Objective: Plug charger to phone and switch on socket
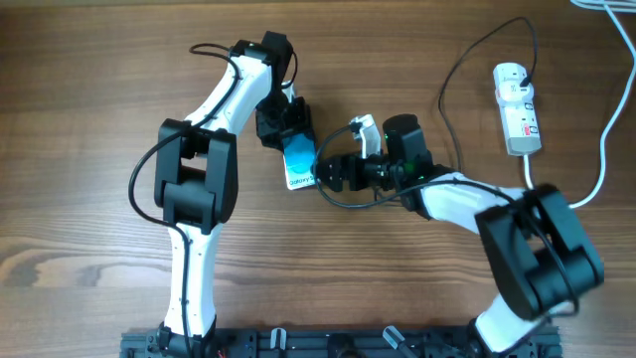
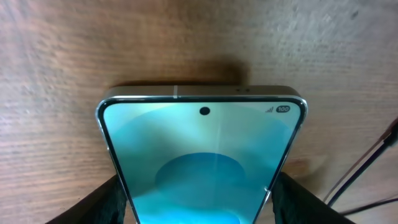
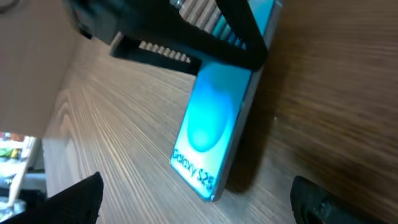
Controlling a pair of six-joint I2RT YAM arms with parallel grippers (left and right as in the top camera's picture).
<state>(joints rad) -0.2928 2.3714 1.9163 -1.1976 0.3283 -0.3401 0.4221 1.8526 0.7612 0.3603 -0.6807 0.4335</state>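
The phone (image 1: 298,164) has a lit teal face. My left gripper (image 1: 287,134) is shut on its sides near one end and holds it tilted, with the "Galaxy" end down on the table. The left wrist view shows the phone (image 2: 205,155) between both fingers (image 2: 199,208). My right gripper (image 1: 329,171) is wide open and empty just beside the phone's "Galaxy" end (image 3: 208,134), its fingers (image 3: 199,202) spread either side. The charger's black cable (image 1: 446,91) runs from a white adapter on the socket (image 1: 519,111) and loops under the right arm. Its plug is hidden.
The socket's thick white cord (image 1: 606,149) runs along the right edge of the table. Black cable strands show at the right of the left wrist view (image 2: 368,163). The left gripper's black body (image 3: 186,31) fills the top of the right wrist view.
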